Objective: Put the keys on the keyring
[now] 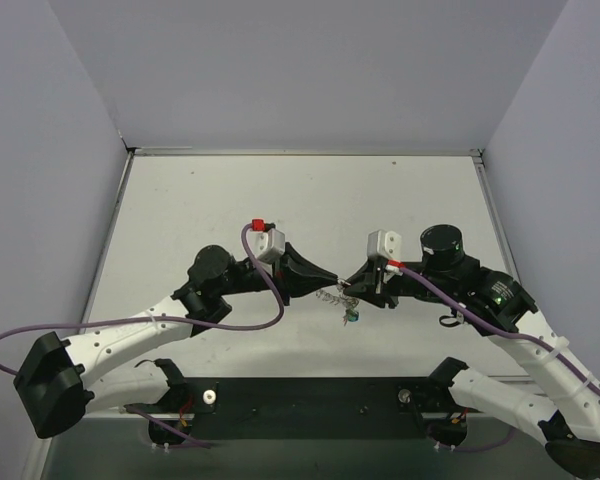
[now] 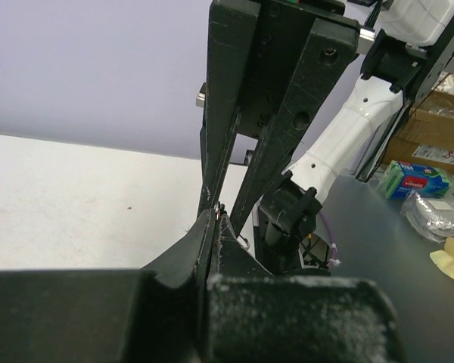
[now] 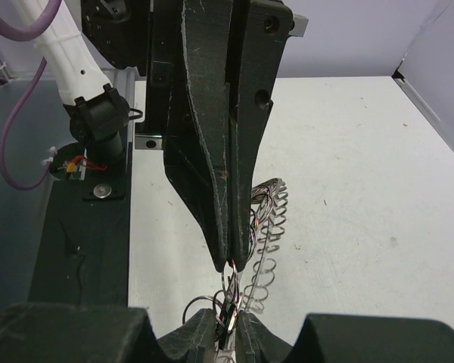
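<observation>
Tip to tip at keyring (image 3: pixel 271 219), left fingers (image 1: pixel 310 270) and right fingers (image 1: pixel 365 275) both pinched narrow; what each grips unclear. Sloppy tug apart could drop keys (image 1: pixel 351 316) onto table (image 1: pixel 230 200).

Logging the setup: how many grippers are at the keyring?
2. The left gripper reaches in from the left, the right gripper from the right; their shut tips meet at the keyring.

Silvery wavy keyring (image 1: pixel 331 296), small keys (image 1: pixel 351 316) apparently attached
</observation>
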`<action>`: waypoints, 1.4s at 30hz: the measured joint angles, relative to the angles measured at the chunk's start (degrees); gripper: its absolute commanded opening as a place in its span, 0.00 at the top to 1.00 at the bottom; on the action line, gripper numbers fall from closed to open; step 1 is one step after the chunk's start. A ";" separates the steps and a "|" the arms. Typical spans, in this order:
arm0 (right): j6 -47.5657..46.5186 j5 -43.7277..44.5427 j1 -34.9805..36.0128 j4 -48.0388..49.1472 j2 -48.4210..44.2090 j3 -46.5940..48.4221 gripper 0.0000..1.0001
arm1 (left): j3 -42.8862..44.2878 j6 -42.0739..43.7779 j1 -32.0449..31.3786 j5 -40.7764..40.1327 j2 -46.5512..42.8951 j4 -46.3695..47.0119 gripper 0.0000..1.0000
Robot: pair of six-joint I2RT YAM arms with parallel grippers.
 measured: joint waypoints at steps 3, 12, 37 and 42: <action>0.00 -0.15 -0.07 0.33 0.07 0.00 0.82 | -0.66 -1.44 0.00 -0.35 0.52 2.99 1.00; -0.02 -1.51 -0.09 0.55 1.22 0.00 0.72 | -2.95 -4.96 0.13 -1.25 2.64 11.91 1.00; 0.79 2.47 -0.09 3.04 -5.42 -2.95 0.25 | -3.61 1.88 0.15 -7.34 0.76 5.35 1.00; 1.57 3.56 -0.09 4.17 -5.81 -4.44 0.20 | -3.61 3.74 0.24 -11.06 1.07 2.45 1.00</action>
